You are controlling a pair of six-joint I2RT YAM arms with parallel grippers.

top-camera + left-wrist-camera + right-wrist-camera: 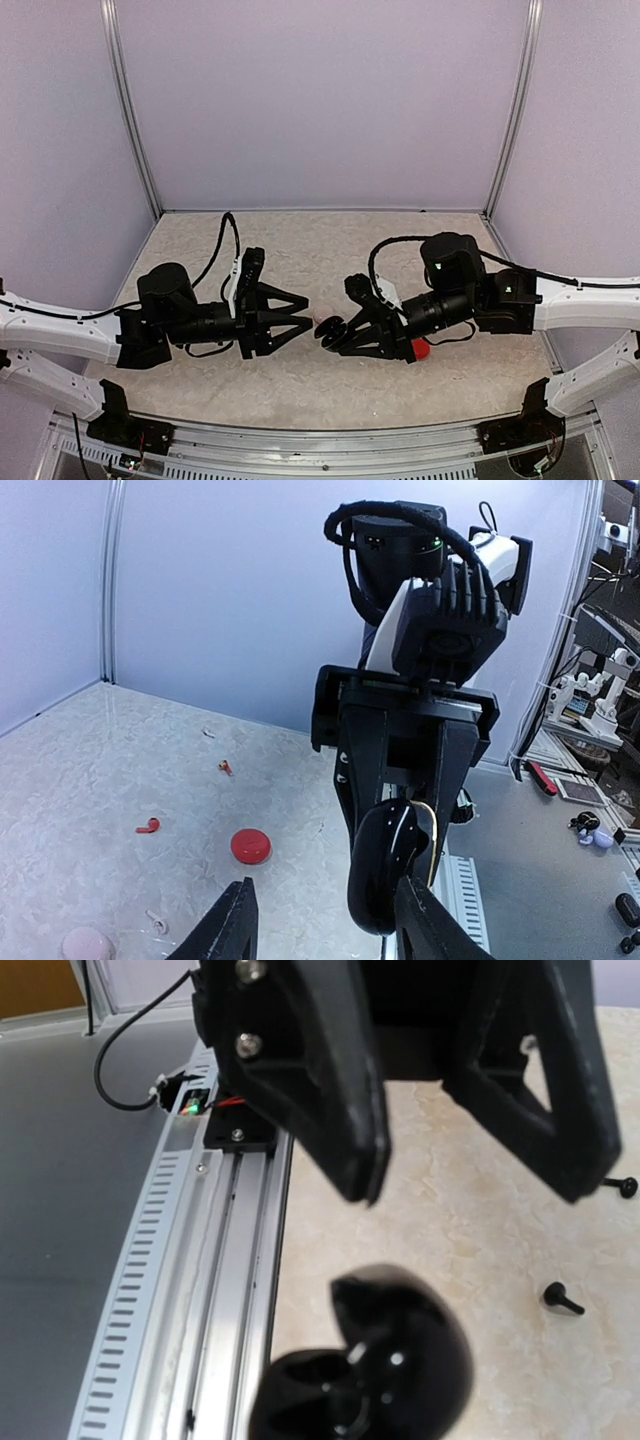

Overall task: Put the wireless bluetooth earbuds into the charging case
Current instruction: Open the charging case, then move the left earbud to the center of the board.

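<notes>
**Top view:** The left tool (305,312) and the right tool (338,336) are facing each other at frame centre on the speckled beige bench (300,250), which pale lilac walls (320,100) are enclosing. A pinkish case (322,314) is sitting between them. A red case (421,349) is peeking out beneath the right arm. The left tool is standing spread, gripping nothing. The right tool is pinching the black charging case (328,328).

**Left wrist view:** The right tool is filling the centre, dangling the black charging case with its lid open. Four earbuds are lying loose on the left. A red earbud (147,826) is lying left of the red case, a smaller red earbud (226,767) higher up, a tiny earbud above that, and a whitish earbud (155,918) near the pinkish case at lower left. That is making three cases in all.

**Right wrist view:** The left tool's spread fingers are hanging from the top. The black charging case is blocking the bottom centre. Two more are lying on the bench: a lower black earbud (563,1298) at mid right and an upper black earbud (622,1186) at the right edge. A slotted metal rail (200,1290) is running down the left.
</notes>
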